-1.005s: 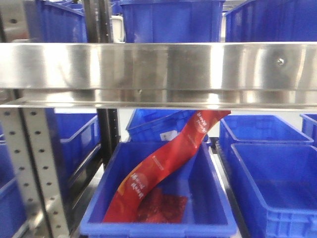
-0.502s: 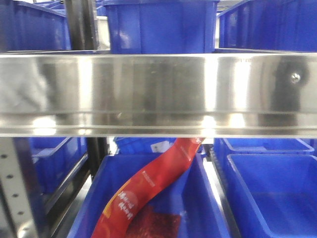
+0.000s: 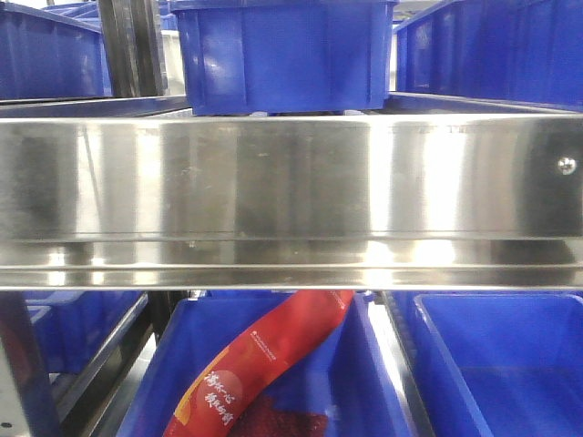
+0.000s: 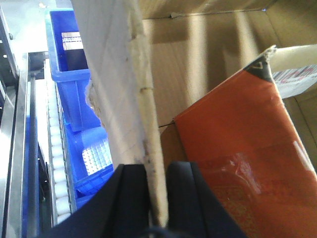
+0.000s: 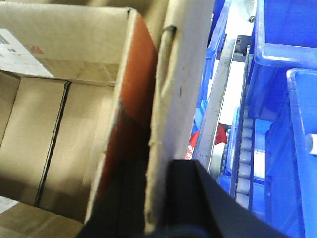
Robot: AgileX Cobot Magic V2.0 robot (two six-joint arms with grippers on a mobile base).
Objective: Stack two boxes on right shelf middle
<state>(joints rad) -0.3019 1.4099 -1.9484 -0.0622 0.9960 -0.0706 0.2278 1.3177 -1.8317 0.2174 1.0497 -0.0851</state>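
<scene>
Brown corrugated cardboard cartons, 2 of them, fill both of your wrist views. The plain, pale-walled carton (image 4: 198, 54) is open at the top, and each of your grippers has 1 of its walls.

In the left wrist view, the ragged wall edge runs straight down between the black jaws of your left gripper (image 4: 155, 171). There is 1 finger on the outer face and 1 on the inner, both pressed to the board with no gap showing. Just inside that wall sits the orange-red printed carton (image 4: 237, 163), with clear tape across its face.

In the right wrist view, a pale wall (image 5: 181, 74) stands between the jaws of your right gripper (image 5: 156, 171), clamped the same way. The orange-red printed carton (image 5: 141, 84) lies close against the wall's inner face. Its brown top, bearing a white label (image 5: 20, 44), spreads to the left.

Your front camera is filled by the shiny stainless-steel shelf (image 3: 291, 182). Its wide reflective front rail crosses the whole frame, with a small screw (image 3: 566, 165) near the right end. Blue plastic bins (image 3: 282, 55) stand on the level above the rail. Another lower blue bin (image 3: 351, 373) holds a red printed packet (image 3: 264, 355).

From these views you cannot tell how the cartons lie relative to the shelf.
</scene>
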